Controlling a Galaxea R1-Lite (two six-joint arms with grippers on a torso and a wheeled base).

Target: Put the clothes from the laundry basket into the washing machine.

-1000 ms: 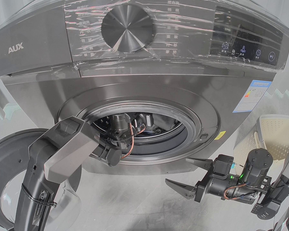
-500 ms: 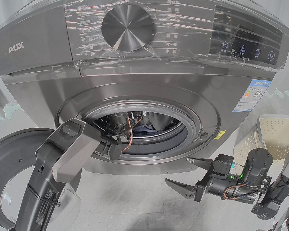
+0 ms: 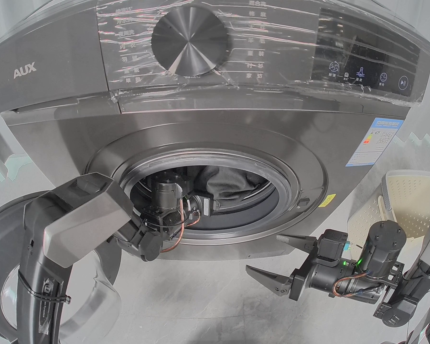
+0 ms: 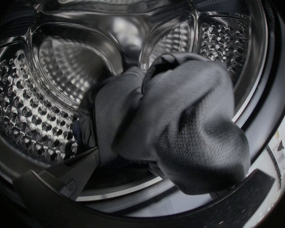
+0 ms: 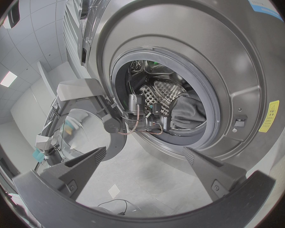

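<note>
My head camera looks down on the washing machine [image 3: 215, 120]. Left wrist camera peers closely into its drum [image 4: 69, 64]; beyond the right tool [image 5: 142, 150] that drum shows farther off.

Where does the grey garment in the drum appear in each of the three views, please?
Head view: the grey garment sits within the ring of the door seal.
Left wrist view: it bulges close up, before the perforated drum.
Right wrist view: it lies within the seal, beyond the left arm.
Shared landmark: the door seal.
</note>
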